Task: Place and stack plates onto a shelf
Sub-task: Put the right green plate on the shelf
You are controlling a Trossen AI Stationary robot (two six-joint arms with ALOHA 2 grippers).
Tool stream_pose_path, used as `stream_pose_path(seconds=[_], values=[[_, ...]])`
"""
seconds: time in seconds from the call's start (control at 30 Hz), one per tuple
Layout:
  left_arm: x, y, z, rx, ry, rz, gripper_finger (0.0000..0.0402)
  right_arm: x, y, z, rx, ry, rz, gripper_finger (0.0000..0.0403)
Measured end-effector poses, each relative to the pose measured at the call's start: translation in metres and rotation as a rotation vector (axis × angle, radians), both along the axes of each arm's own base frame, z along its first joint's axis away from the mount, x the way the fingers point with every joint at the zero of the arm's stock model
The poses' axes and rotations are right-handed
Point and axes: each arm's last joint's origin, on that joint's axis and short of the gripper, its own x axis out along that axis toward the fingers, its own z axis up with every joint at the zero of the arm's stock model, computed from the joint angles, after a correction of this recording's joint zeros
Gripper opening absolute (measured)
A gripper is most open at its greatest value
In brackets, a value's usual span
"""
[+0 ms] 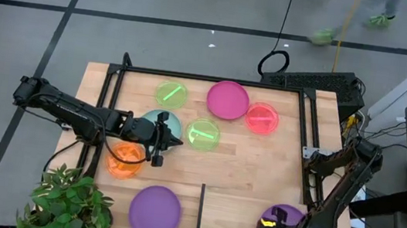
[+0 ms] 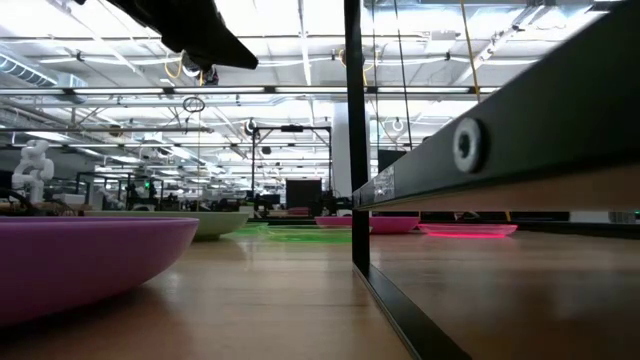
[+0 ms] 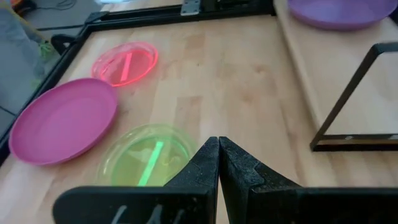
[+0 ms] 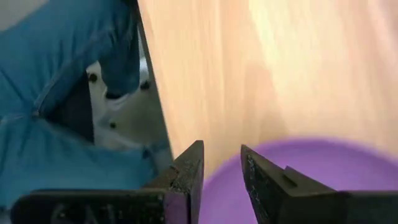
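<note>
The left end effector point(image 1: 163, 139) hangs closed and empty beside the pale teal plate point(image 1: 172, 123), while the right end effector point(image 4: 222, 168), parted above a purple plate point(image 4: 298, 180), might clip its rim and nudge it along the shelf point(image 1: 246, 213)

Eight plates point(image 1: 228, 100) lie flat; purple one point(image 1: 154, 211) on shelf point(image 1: 178, 196).

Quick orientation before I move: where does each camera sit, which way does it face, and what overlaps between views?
High view: overhead, looking down; both arms, left claw by the teal plate.
Low view: table height, past the divider bar; an arm overhead.
Left wrist view: over its shut claw toward the green plate.
Right wrist view: over its open claw above a purple plate.
Shared: magenta plate in the high and left wrist views.
</note>
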Motion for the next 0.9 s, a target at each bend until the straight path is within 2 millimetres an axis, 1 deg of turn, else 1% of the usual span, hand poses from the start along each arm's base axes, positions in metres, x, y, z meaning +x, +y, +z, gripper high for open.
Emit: stream_pose_path(seconds=[0.07,0.13,0.3,0.43,0.53,0.7,0.8,0.9], values=[[0.002,0.000,-0.006,0.041,0.037,-0.001,0.0023,0.004,-0.005,0.004,-0.018,-0.030,0.006,0.0089],[0.007,0.000,-0.012,0.062,0.056,0.007,0.0038,0.008,-0.010,0.008,-0.028,-0.051,0.014,0.0089],[0.021,0.008,-0.031,0.143,0.118,0.043,0.0100,0.015,-0.022,0.016,-0.059,-0.082,0.063,0.0089],[0.030,0.017,-0.050,0.194,0.197,0.046,0.0133,0.020,-0.026,0.017,-0.084,-0.089,0.101,0.0089],[0.038,0.020,-0.066,0.234,0.247,0.026,0.0143,0.020,-0.026,0.017,-0.095,-0.092,0.121,0.0089],[0.051,0.020,-0.092,0.301,0.299,-0.055,0.0145,0.019,-0.025,0.017,-0.101,-0.094,0.132,0.0089],[0.055,0.019,-0.106,0.314,0.337,-0.110,0.0145,0.019,-0.025,0.017,-0.109,-0.100,0.142,0.0089],[0.057,0.021,-0.115,0.315,0.370,-0.112,0.0145,0.020,-0.025,0.018,-0.132,-0.127,0.157,0.0089]])
